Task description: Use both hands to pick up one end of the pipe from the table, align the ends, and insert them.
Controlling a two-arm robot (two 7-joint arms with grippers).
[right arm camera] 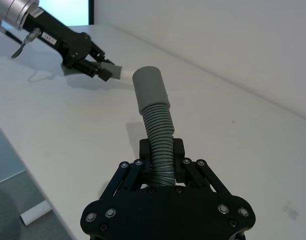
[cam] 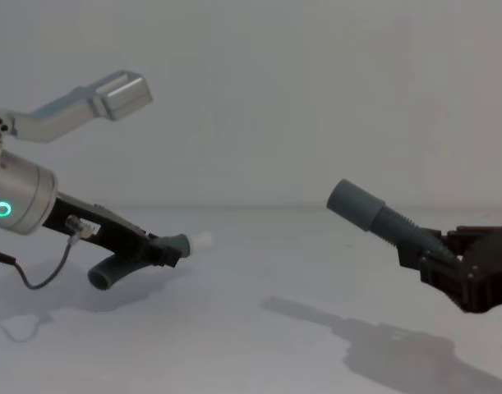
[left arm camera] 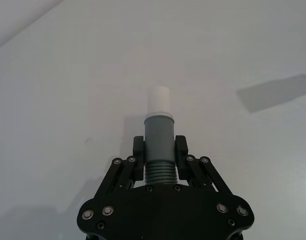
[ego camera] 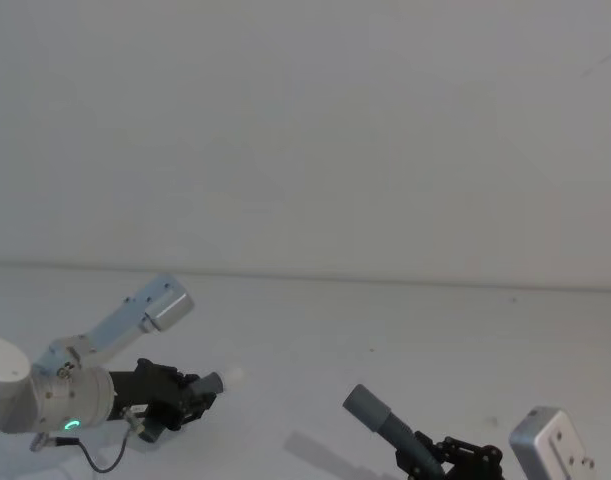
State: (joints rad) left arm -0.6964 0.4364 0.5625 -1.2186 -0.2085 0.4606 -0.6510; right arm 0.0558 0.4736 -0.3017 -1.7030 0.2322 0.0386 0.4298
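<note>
Chest view: your left end effector [cam: 171,250] clamps white-tipped hose piece [cam: 179,244]; right end effector [cam: 425,251] clamps socket piece [cam: 361,205], well apart.

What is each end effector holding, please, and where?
Left end effector: white-tipped grey corrugated hose, by the cuff's base. Right end effector: wide-socketed grey corrugated hose, by its ribs.
</note>
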